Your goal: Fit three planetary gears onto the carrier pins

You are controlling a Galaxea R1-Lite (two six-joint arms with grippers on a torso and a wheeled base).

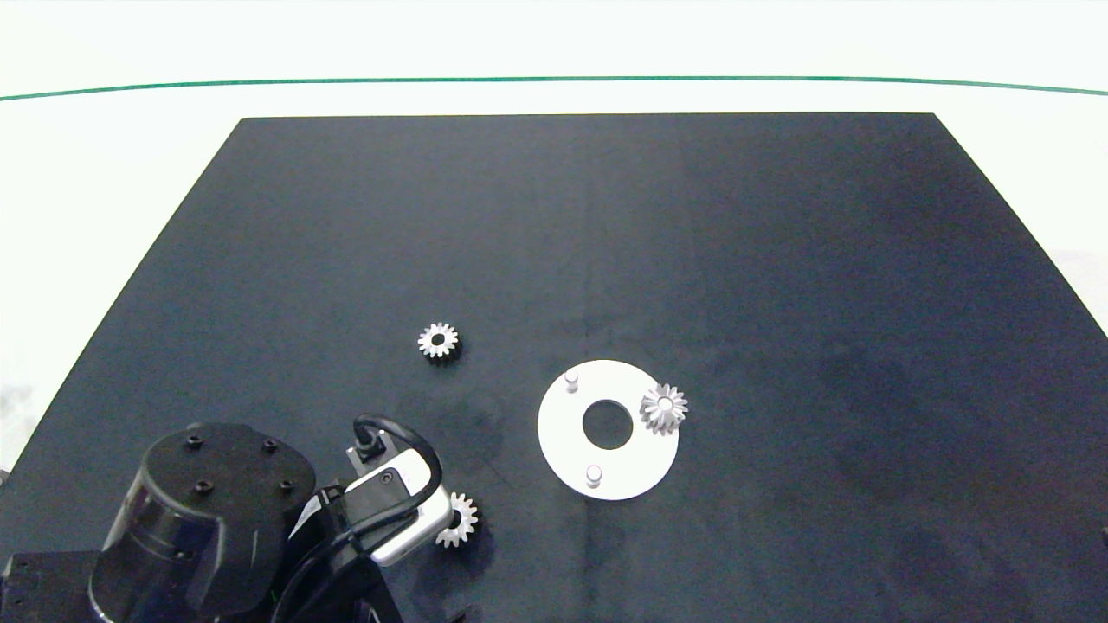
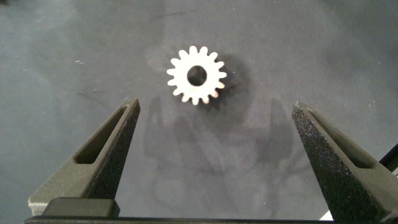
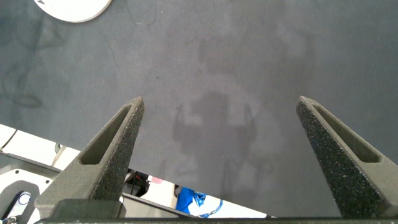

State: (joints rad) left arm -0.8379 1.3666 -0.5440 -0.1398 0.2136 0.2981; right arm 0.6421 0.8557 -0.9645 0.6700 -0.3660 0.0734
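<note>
Left gripper [image 2: 214, 155] hangs wide open and empty over the nearest small silver toothed planetary gear [image 2: 196, 75], which lies flat on the dark mat [image 1: 779, 260] just beyond the fingertips. Advance until its dark bore sits midway between the pads, then descend and close across the teeth. A second loose gear [image 1: 438, 340] waits further out. On the flat white carrier disc [image 1: 567, 433], two whitish pins, far [image 1: 571, 380] and near [image 1: 594, 475], stand bare; the third gear [image 1: 664, 408] sits on its pin at the disc's right edge. Right gripper [image 3: 217, 162]: open, empty, out of the head view.
</note>
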